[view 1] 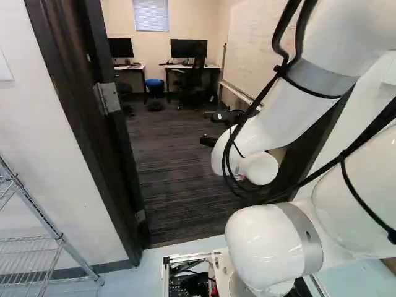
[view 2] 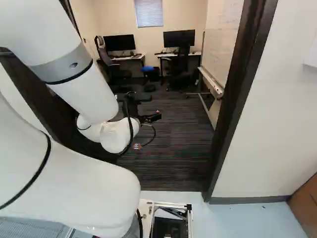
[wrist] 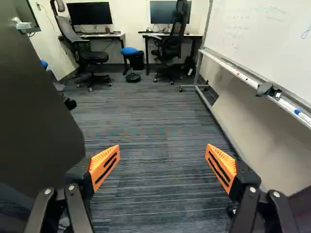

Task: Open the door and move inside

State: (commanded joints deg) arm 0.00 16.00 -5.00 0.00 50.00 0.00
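Note:
The dark door [wrist: 39, 107] stands swung inward, beside one finger of the gripper in the wrist view; its handle [wrist: 24, 25] is far up the panel. In the left base view the door frame [view 1: 74, 117] carries a metal hinge [view 1: 108, 98]; the opposite frame side [view 2: 237, 99] shows in the right base view. My gripper [view 1: 205, 128] reaches through the doorway, over the room's carpet [view 2: 173, 163]. Seen from the wrist, the gripper [wrist: 163, 167] has its orange pads wide apart and nothing between them.
Desks with monitors [wrist: 89, 13], office chairs [wrist: 80, 53] and a blue stool [wrist: 132, 73] stand at the far wall. A whiteboard [wrist: 262, 39] lines one side. Outside, a wire rack [view 1: 31, 247] stands by the wall, opposite a brown cabinet [view 2: 304, 206].

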